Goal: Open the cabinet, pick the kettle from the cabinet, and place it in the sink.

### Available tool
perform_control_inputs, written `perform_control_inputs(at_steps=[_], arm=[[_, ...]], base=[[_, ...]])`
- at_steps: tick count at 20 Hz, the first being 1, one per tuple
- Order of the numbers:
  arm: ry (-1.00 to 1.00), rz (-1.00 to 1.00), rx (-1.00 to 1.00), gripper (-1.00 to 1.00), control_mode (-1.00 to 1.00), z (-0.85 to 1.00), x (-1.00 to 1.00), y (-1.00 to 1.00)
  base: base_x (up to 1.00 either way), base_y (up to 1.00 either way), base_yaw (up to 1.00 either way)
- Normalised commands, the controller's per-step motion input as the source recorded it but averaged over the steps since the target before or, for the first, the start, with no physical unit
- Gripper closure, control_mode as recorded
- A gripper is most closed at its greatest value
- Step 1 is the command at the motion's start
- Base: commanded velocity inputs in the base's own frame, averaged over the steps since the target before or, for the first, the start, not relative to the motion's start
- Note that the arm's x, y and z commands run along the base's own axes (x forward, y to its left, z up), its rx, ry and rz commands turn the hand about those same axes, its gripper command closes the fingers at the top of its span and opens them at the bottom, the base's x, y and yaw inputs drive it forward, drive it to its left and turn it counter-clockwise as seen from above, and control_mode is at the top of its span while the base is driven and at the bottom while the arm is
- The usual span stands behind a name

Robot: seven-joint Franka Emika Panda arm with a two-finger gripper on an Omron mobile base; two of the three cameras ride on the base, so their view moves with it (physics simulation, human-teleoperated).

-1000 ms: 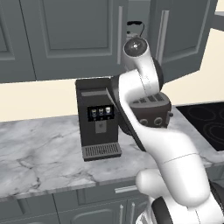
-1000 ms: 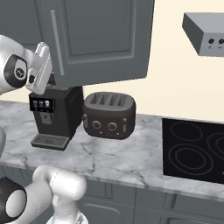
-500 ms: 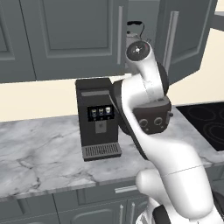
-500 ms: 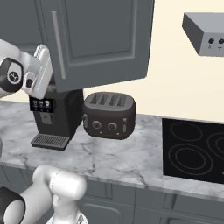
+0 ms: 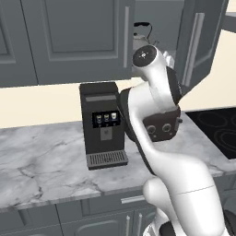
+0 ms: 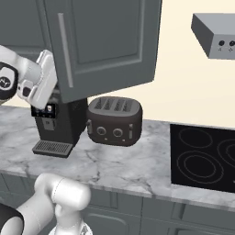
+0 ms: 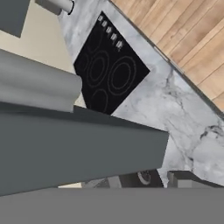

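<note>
The cabinet's [image 5: 78, 37] right door [image 6: 105, 41] stands swung open, its silver bar handle [image 6: 65, 50] on the near edge. Inside, on the shelf, stands the silver kettle [image 5: 140, 38] with its black arched handle, partly hidden behind my wrist. My gripper [image 6: 46, 64] is raised to the left of the open door's lower edge, close to the handle, and its fingers are hidden. In the hand view the door's underside [image 7: 78, 148] crosses the picture. The sink is out of view.
A black coffee machine [image 5: 103, 124] and a dark brown toaster [image 6: 114, 120] stand on the marble counter [image 6: 137, 165] under the cabinet. The black stovetop [image 6: 204, 158] lies to the right, with a range hood [image 6: 213, 34] above it.
The open door has swung a little wider. My hand has dropped slightly lower beside the door's handle edge.
</note>
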Motion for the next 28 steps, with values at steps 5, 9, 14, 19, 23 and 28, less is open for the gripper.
perform_control_inputs(at_steps=[5, 9, 14, 19, 23, 28], arm=[[0.0, -0.18, 0.0, -1.0, -1.0, 0.0, -0.4, -0.48], [0.0, -0.16, 0.0, -1.0, -1.0, 0.0, -0.41, -0.49], [0.0, -0.15, 0.0, -1.0, -1.0, 0.0, -0.39, -0.5], [0.03, -0.2, 0.0, -1.0, -1.0, 0.0, -0.35, -0.47], [0.06, -0.21, 0.0, -1.0, -1.0, 0.0, -0.33, -0.48], [0.09, -0.19, 0.0, -1.0, -1.0, 0.0, -0.31, -0.51]], base=[[0.0, 0.0, 0.0], [0.0, 0.0, 0.0], [0.0, 0.0, 0.0], [0.0, 0.0, 0.0], [0.0, 0.0, 0.0], [0.0, 0.0, 0.0]])
